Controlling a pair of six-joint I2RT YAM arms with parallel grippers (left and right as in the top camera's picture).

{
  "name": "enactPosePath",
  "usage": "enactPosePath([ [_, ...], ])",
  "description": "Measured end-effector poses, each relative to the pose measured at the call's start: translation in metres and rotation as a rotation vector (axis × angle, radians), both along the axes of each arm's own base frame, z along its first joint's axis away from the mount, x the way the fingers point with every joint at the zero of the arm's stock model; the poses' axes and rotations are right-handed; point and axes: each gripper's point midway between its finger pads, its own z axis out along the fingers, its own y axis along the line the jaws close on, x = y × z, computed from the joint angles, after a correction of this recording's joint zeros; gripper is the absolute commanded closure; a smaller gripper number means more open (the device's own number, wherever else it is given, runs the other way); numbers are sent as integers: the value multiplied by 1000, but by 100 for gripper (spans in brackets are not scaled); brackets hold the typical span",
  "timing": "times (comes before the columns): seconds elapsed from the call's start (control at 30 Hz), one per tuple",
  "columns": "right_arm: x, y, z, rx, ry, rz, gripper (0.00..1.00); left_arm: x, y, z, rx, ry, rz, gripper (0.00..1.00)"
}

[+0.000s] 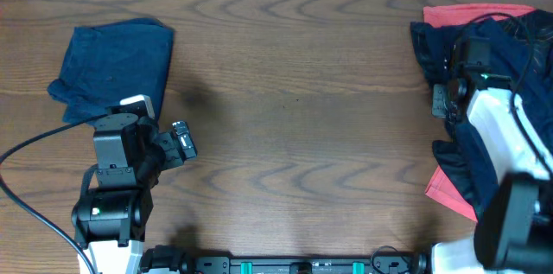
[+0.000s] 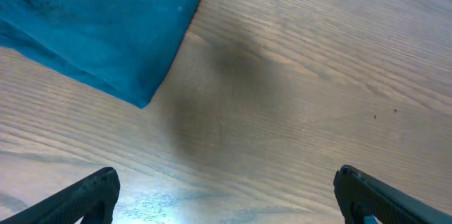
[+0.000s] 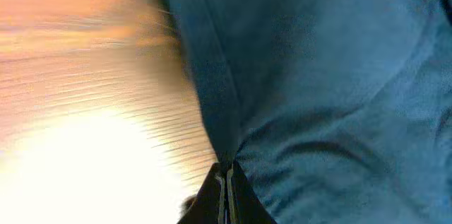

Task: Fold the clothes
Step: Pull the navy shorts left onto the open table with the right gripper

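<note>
At far left of bench (image 1: 302, 92), noted a folded blue garment (image 1: 112, 66) lying flat, with one corner pointing toward the near edge in the left wrist view. Found left end effector (image 1: 180, 142) near that garment's near right corner, apart from it, spread wide and holding nothing. Confirmed from left wrist view: fingertips (image 2: 92, 196) at opposite frame edges, over bare wood. At right side, observed a dark blue garment (image 1: 510, 49), heaped and unfolded, over a red garment (image 1: 471, 15), with red visible at far and near edges. Found right end effector (image 1: 445, 101) at left edge of dark blue garment, closed narrow on a fold of its cloth. Confirmed from right wrist view: fingers (image 3: 208, 203) pinched together on blue fabric.
</note>
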Motion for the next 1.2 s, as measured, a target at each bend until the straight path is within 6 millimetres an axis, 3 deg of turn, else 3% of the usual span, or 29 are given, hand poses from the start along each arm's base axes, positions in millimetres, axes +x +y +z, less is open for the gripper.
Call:
enactPosePath([
  [0.17, -12, 71, 28, 107, -24, 221, 99, 0, 0, 0, 0, 0, 0, 2],
  [0.37, -28, 165, 22, 197, 14, 446, 99, 0, 0, 0, 0, 0, 0, 2],
  [0.5, -11, 231, 24, 264, -101, 545, 99, 0, 0, 0, 0, -2, 0, 2],
  [0.7, 34, 315, 42, 454, -368, 551, 98, 1, 0, 1, 0, -5, 0, 2],
  [0.77, 45, 334, 47, 518, -435, 532, 84, 1, 0, 1, 0, -4, 0, 2],
  [0.8, 47, 340, 47, 542, -446, 524, 76, 1, 0, 0, 0, -3, 0, 2],
  [0.87, 44, 347, 42, 557, -435, 524, 72, 1, 0, 0, -2, -3, -1, 2],
  [0.97, 39, 341, 32, 509, -398, 508, 62, 1, -5, 0, -20, -3, -19, 2],
  [1.1, 35, 297, 14, 351, -323, 426, 50, 1, -16, -1, -69, 5, -65, 2],
  [1.2, 35, 245, 21, 250, -294, 326, 45, 3, -30, -8, -131, 37, -118, 2],
])
